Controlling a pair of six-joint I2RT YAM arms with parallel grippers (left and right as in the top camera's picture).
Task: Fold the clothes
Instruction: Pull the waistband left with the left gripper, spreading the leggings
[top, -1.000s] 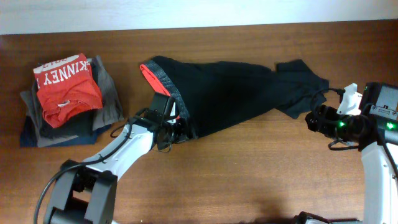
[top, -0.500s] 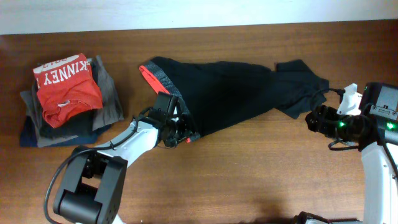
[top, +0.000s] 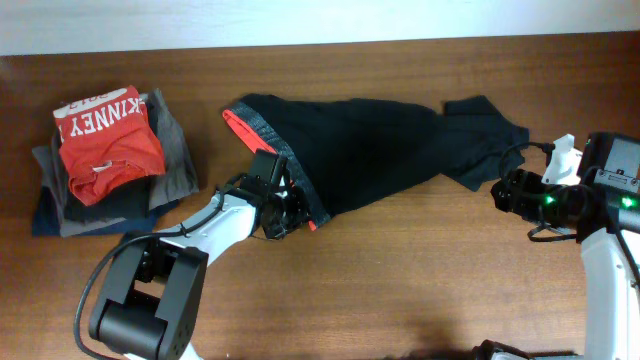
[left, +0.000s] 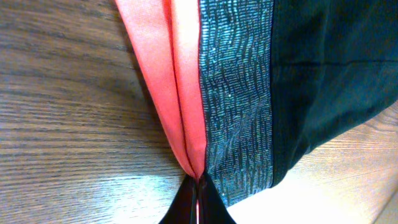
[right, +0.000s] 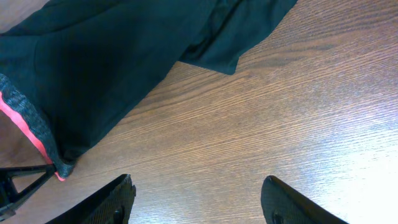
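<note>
The clothes, a pair of black pants, lie spread across the middle of the table, legs toward the right. Their grey heathered waistband with its red-orange edge sits at the left end. My left gripper is at the waistband's near corner, shut on it. In the left wrist view the closed gripper pinches the red-orange edge beside the grey waistband. My right gripper hovers just off the leg ends, open. In the right wrist view the right gripper is over bare wood, with the pants above it.
A pile of grey and navy folded garments sits at the left, topped by a red T-shirt with white lettering. The wooden table runs to a white wall at the back.
My left gripper has slid a little right along the waistband and closed on its near corner. The right arm has not moved.
</note>
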